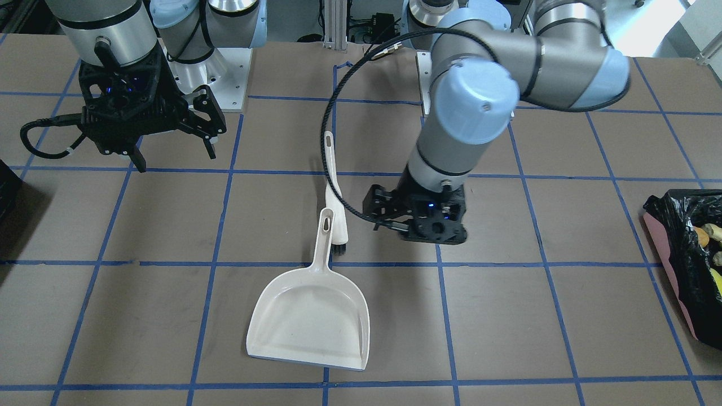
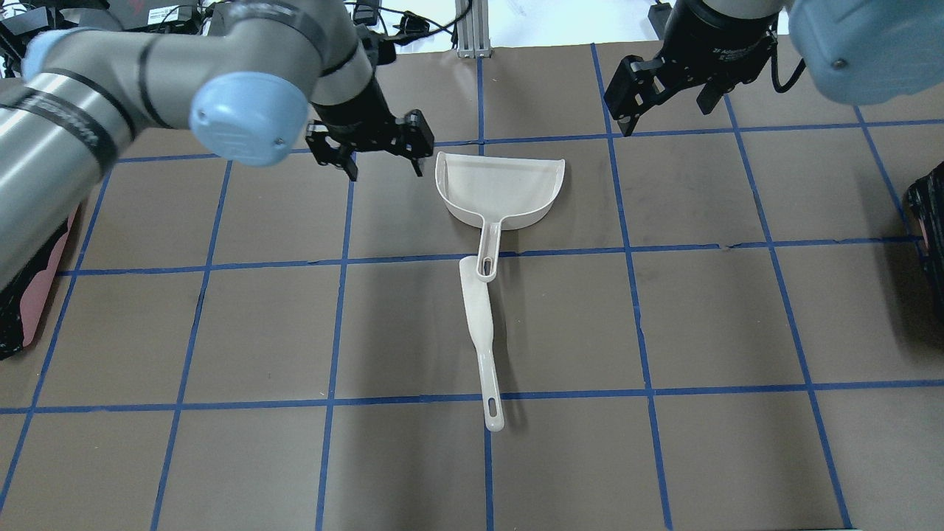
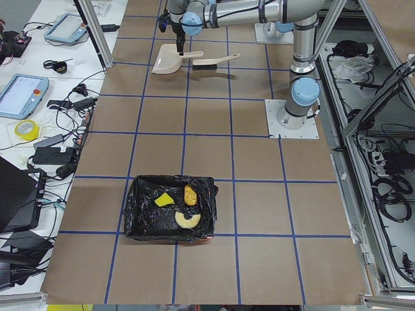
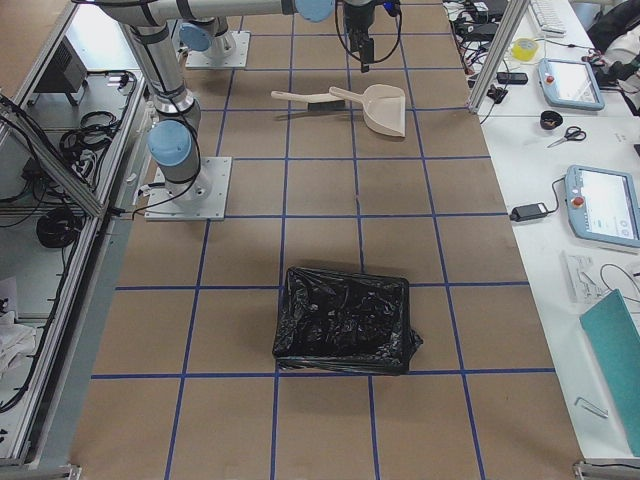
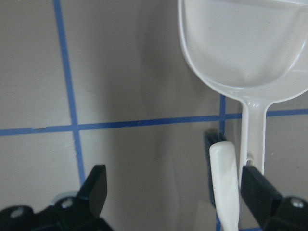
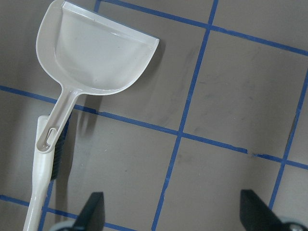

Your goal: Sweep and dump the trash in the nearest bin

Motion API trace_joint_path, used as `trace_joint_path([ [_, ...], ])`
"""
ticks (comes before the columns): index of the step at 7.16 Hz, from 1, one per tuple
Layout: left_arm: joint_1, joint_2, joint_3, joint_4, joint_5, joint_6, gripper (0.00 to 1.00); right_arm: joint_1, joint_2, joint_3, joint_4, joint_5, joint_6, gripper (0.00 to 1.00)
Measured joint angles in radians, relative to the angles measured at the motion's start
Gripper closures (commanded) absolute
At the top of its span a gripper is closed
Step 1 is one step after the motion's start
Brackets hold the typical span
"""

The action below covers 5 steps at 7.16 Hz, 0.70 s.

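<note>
The worktop [image 2: 221, 457] carries 1 white dustpan [image 2: 501, 184] and 1 white brush [image 2: 479, 324] near its middle. The dustpan's handle end lies across the brush's bristle end and touches it, and the pan's mouth faces the far side from the robot. There are 2 bins, 1 at each end. The pink-sided bin [image 3: 170, 208], lined with a black bag, stands at the robot's left end and holds 3 pieces of trash: 1 orange-brown lump [image 3: 190, 194], 1 yellow sponge piece [image 3: 164, 200] and 1 pale crescent slice [image 3: 187, 220]. The second bin [image 4: 345, 322], at the right end, shows only crinkled black plastic. Of the 2 arms, the left reaches far out and its left end effector [image 2: 386, 171] points down just left of the dustpan, fingers spread and holding nothing. The right end effector [image 2: 664, 118] hangs above the worktop right of the dustpan, also spread wide and empty.
</note>
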Motion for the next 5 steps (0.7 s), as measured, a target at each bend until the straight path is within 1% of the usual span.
trace_joint_path([
  [1,0.074,0.055,0.022,-0.059,0.026,0.060,0.00,0.000,-0.001,-0.001,0.000,0.001,0.000,0.00],
  [2,0.126,0.106,0.032,-0.126,0.074,0.125,0.00,0.000,-0.001,-0.001,-0.001,0.001,0.000,0.00],
  [3,0.163,0.151,0.029,-0.184,0.109,0.163,0.00,0.000,-0.001,-0.001,-0.001,0.001,0.000,0.00],
  [5,0.188,0.232,-0.002,-0.243,0.124,0.138,0.00,0.000,-0.002,-0.003,-0.001,0.001,0.000,0.00],
])
